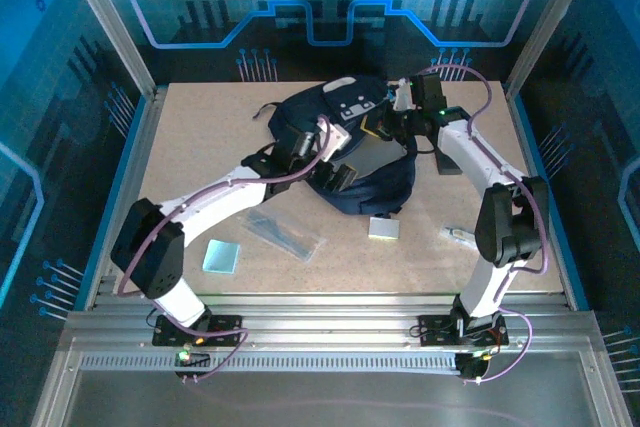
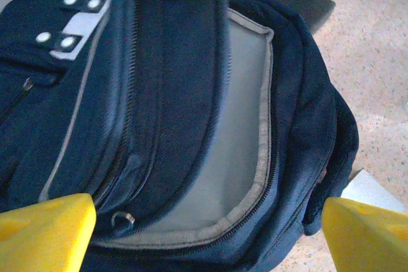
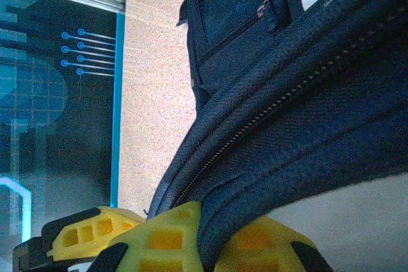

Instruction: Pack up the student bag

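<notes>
student bag (image 1: 310,112) sits back-centre on the table (image 1: 200,147), main compartment unzipped, grey lining showing. Left gripper (image 2: 204,237): fingers (image 2: 44,230) spread wide, hovering just above the open mouth, with the zip rim and lining in the gap between them. Right gripper (image 3: 213,243): fingers (image 3: 166,240) clamped on the bag's zippered rim at its far-right side, navy fabric pinched between the yellow fingers.

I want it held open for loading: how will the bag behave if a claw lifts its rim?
Probably floppy: the bag is soft fabric, and its rim bends where the right claw pinches it. Probably light: the visible grey lining is bare. A pull would likely drag or fold it rather than lift it whole.
</notes>
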